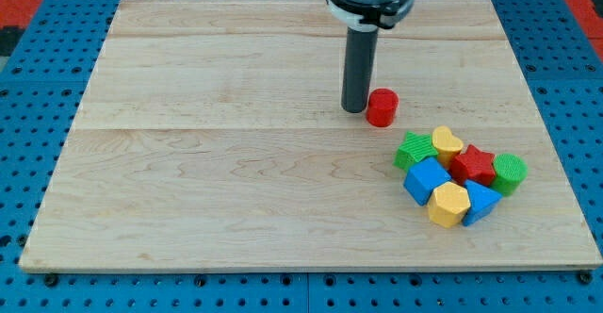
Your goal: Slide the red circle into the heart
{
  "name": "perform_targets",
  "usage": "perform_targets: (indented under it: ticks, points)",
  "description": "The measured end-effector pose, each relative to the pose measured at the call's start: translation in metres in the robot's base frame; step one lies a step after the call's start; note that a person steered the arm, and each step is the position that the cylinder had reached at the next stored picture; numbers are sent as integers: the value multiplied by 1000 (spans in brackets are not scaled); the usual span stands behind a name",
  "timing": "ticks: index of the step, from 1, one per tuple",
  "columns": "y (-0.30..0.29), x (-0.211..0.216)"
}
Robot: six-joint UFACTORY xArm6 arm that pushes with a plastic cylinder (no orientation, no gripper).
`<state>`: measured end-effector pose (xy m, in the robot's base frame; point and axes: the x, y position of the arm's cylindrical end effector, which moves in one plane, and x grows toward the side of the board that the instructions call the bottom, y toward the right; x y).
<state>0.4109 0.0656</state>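
**Tip beside the red circle, heart close by**

Standing upright on the tabletop [188, 190], the red circle [382, 107] is a short cylinder with its round face up; its axis runs vertical, so it points no particular way across the board. My tip [354, 110] sits just to the view's left of it, touching or very nearly touching its side; I cannot tell which. There is no hand on this arm, only the dark rod, so nothing is grasped or clenched.

The yellow heart [447, 144] lies toward the view's lower right of the red circle, near but apart from it. It sits at the top of a tight cluster: the green block [413, 150] on its left, the red star [474, 165] on its right, the blue block [427, 180] below, then a yellow hexagon [448, 204], a second blue block [480, 201] and a green cylinder [510, 172] at the right end.
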Motion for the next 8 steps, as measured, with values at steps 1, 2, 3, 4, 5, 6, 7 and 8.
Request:
perform_targets:
  ticks: [1,2,3,4,5,6,7,8]
  points:
    - [-5,-6]
    - [3,-30]
    - [22,22]
    - [24,-2]
    - [45,-9]
    - [71,21]
    - [68,47]
    - [68,30]
